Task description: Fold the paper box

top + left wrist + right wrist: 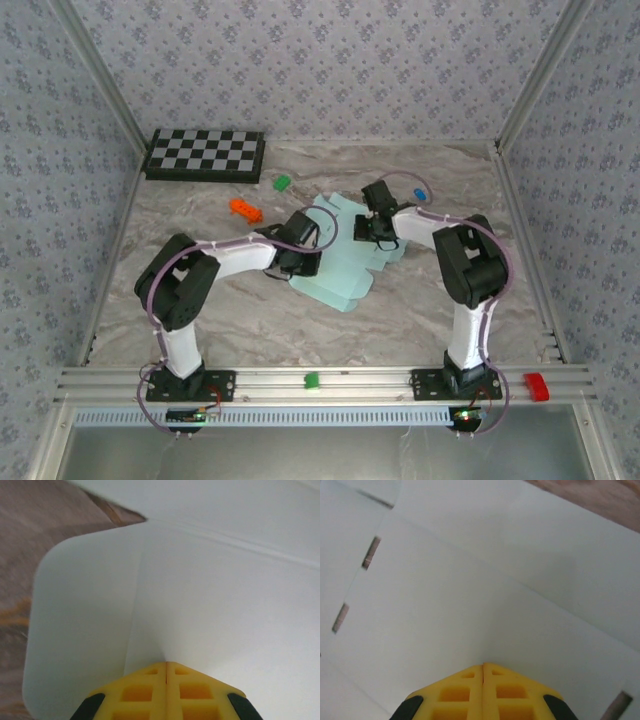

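The paper box [345, 282] is a pale aqua die-cut sheet lying mostly flat in the middle of the table, with flaps and slots. My left gripper [302, 256] rests on its left part. In the left wrist view its yellow fingers are shut, and the tips [166, 664] press straight onto the card [225, 605] beside a crease and a rounded flap. My right gripper [378, 236] sits on the sheet's far right part. In the right wrist view it is also shut, its tips [483, 665] touching the card [470, 590] near a row of slots. Neither gripper holds anything.
A black-and-white checkerboard [205, 153] lies at the back left. Small blocks lie near the sheet: orange [245, 209], green [282, 183] and blue [420, 190]. On the front rail sit a green block [311, 380] and a red one [536, 386]. Walls enclose the table.
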Controlling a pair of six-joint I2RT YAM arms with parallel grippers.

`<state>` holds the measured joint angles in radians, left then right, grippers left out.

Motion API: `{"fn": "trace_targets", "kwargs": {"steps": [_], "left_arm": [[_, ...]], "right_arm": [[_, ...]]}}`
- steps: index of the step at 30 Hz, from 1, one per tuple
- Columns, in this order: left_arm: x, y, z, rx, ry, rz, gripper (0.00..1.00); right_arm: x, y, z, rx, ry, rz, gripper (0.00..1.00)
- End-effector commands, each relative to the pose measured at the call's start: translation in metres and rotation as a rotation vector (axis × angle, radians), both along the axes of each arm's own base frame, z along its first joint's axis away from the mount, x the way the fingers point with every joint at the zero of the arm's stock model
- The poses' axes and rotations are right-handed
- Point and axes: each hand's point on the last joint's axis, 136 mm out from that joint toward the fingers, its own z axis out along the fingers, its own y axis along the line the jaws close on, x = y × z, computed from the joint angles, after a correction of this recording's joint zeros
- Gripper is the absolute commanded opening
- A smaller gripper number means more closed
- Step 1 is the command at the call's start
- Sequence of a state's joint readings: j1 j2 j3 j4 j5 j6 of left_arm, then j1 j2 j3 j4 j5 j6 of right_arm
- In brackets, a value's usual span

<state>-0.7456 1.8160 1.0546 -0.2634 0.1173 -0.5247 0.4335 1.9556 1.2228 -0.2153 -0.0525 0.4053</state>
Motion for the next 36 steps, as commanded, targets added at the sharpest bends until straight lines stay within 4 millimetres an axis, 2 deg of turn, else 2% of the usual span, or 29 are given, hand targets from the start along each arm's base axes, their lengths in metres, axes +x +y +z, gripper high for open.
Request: {"fn": "trace_targets", "kwargs": {"steps": [1,4,9,14,19,24,28,33,36], "left_arm": [[-0.022,0.003,-0.009,0.017,0.058,0.042,0.0],[-0.025,-0.009,-0.006,-0.056,0.084,0.059,0.0],[-0.009,-0.022,0.023,-0.122,0.037,0.061,0.0],[0.026,-0.019,0.057,-0.138,-0.04,0.064,0.09],[0.065,-0.008,0.076,-0.109,-0.103,0.062,0.14],[0.115,0.002,0.084,-0.088,-0.152,0.086,0.18],[0.149,0.006,0.085,-0.061,-0.178,0.095,0.28],[0.179,0.011,0.075,-0.014,-0.168,0.104,0.36],[0.189,0.011,0.067,0.009,-0.153,0.09,0.38]], "right_arm": [[-0.011,0.019,-0.021,-0.02,0.076,0.088,0.03],[-0.007,0.03,-0.02,-0.021,0.074,0.123,0.03],[0.001,0.039,-0.001,-0.008,0.046,0.15,0.03],[0.007,0.037,0.03,0.019,-0.003,0.137,0.04],[0.002,0.032,0.04,0.044,-0.013,0.11,0.05],[-0.004,0.031,0.034,0.072,-0.002,0.086,0.04],[-0.009,0.034,0.023,0.084,0.026,0.086,0.02],[-0.013,0.031,0.011,0.068,0.047,0.073,0.02],[-0.015,0.029,0.003,0.055,0.063,0.07,0.02]]}}
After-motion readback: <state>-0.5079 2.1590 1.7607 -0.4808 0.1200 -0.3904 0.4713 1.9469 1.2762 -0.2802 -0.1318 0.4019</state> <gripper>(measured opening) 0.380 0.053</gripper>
